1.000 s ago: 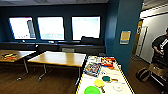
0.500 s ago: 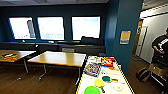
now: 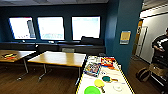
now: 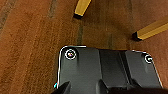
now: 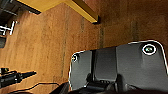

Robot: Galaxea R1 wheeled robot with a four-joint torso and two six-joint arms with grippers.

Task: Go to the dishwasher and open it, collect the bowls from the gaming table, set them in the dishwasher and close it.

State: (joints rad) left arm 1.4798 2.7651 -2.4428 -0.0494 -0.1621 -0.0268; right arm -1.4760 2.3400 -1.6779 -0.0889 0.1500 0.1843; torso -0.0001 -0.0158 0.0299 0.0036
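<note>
- In the head view we see the gaming table, long and narrow with a glossy white top and yellow edging, running from the lower edge of the picture away toward a dark blue pillar.
- At the near end of that top lies the lime-green bowl, round and bright, cut off in part by the lower edge of the picture.
- Just beyond the bowl lie a yellow paddle and a green paddle, both flat on the white top; farther along are a colourful box and a red box.
- To the left of the gaming table stands a wooden-topped table, and a second wooden table stands farther left, under three bright windows.
- At the right edge a person in dark clothes stands on the wooden floor, with a dark bag on the floor nearby.
- In the left wrist view we look down on brown wooden floor and two yellow table legs with dark feet; the bowl does not lie near this arm's camera, as far as we can see.
- In the right wrist view we see the same kind of floor, a yellow table leg and a black cable lying on the boards.
- We cannot tell whether the left or the right gripper is open or closed, nor how far either hangs from the bowl.
</note>
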